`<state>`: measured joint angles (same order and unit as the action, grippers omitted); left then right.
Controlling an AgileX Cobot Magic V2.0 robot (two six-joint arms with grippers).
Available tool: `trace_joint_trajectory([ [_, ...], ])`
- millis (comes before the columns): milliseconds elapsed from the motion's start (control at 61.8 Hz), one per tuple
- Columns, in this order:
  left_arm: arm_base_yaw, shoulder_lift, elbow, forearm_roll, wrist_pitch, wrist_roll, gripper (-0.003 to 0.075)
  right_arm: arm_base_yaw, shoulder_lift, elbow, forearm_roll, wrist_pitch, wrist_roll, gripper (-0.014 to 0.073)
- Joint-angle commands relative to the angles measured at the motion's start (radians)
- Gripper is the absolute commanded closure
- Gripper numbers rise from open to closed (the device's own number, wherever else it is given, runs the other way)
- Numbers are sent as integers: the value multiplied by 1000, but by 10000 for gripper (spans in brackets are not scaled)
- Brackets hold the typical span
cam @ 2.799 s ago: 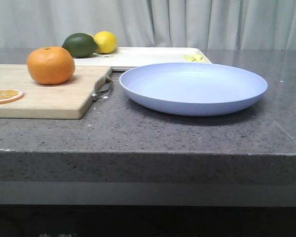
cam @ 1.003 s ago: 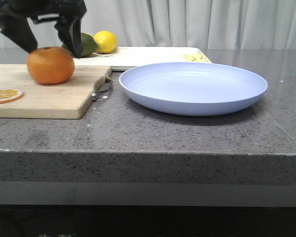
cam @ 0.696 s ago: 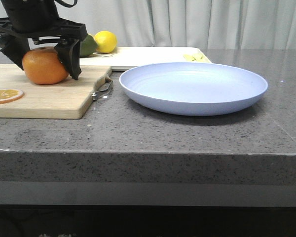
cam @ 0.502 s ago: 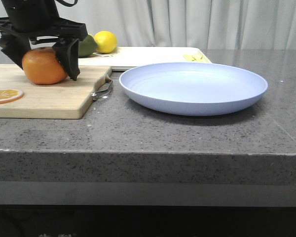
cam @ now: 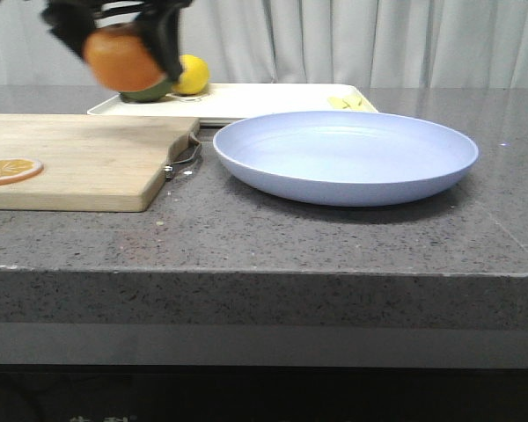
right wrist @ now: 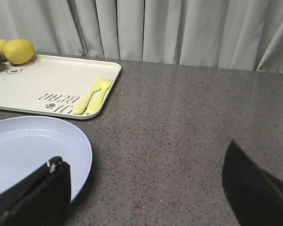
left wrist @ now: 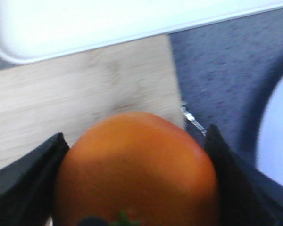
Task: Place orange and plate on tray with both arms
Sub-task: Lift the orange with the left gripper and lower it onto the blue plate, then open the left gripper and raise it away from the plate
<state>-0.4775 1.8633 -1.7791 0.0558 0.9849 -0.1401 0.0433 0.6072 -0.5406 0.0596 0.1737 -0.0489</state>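
Note:
My left gripper [cam: 121, 48] is shut on the orange [cam: 119, 60] and holds it in the air, over the far edge of the cutting board next to the tray's near left corner. In the left wrist view the orange [left wrist: 137, 165] fills the space between the two black fingers [left wrist: 23, 183]. The cream-white tray [cam: 273, 99] lies at the back. The lavender-blue plate [cam: 345, 154] rests on the counter in front of the tray. My right gripper [right wrist: 144, 188] is open and empty, high over the counter beside the plate's rim [right wrist: 33, 150]; it is out of the front view.
A wooden cutting board [cam: 70, 163] with an orange slice [cam: 9, 169] lies at the left. On the tray stand a yellow lemon [cam: 189, 75] and a dark green fruit [cam: 151, 90], with small yellow cutlery [right wrist: 94, 96] near its right end. A grey curtain hangs behind the counter.
My left gripper came down around the orange on the cutting board, shut on it, and has lifted it up and to the right toward the tray. The plate has not moved.

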Motion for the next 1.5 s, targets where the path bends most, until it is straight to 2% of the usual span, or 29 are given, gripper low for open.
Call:
trace_joint_trajectory([
  [0, -75, -46, -38, -7, -115, -3, 484, -3, 6, -39, 0, -74, -3, -59],
  [275, -261, 34, -38, -7, -294, -3, 484, -3, 6, -39, 0, -74, -3, -59],
  [469, -317, 92, -38, -7, -355, -3, 478, -3, 6, -39, 0, -74, -3, -59],
  [615, -337, 110, -38, -13, -355, -3, 395, -3, 6, -39, 0, -74, -3, -59],
  [890, -349, 110, -38, -6, -360, -3, 103, -3, 6, -39, 0, -74, -3, -59],
  [971, -349, 110, -38, 0, -356, -3, 74, -3, 6, -39, 0, -74, -3, -59],
  [1100, -349, 98, -42, 38, -350, -3, 73, -3, 6, -39, 0, -74, -3, -59],
  [1213, -349, 72, -76, 104, -305, -3, 88, -3, 6, -39, 0, -74, -3, -59],
  [1310, -349, 55, -118, 128, -264, -3, 160, -3, 6, -39, 0, -74, -3, -59],
  [1424, -349, 46, -167, 128, -217, -3, 358, -3, 6, -39, 0, -74, -3, -59],
  [1440, -349, 46, -175, 128, -208, -3, 421, -3, 6, -39, 0, -74, -3, -59],
  [1472, -349, 46, -187, 128, -197, -3, 468, -3, 6, -39, 0, -74, -3, -59],
  [1488, -349, 46, -190, 128, -196, -3, 514, -3, 6, -39, 0, -74, -3, -59],
])
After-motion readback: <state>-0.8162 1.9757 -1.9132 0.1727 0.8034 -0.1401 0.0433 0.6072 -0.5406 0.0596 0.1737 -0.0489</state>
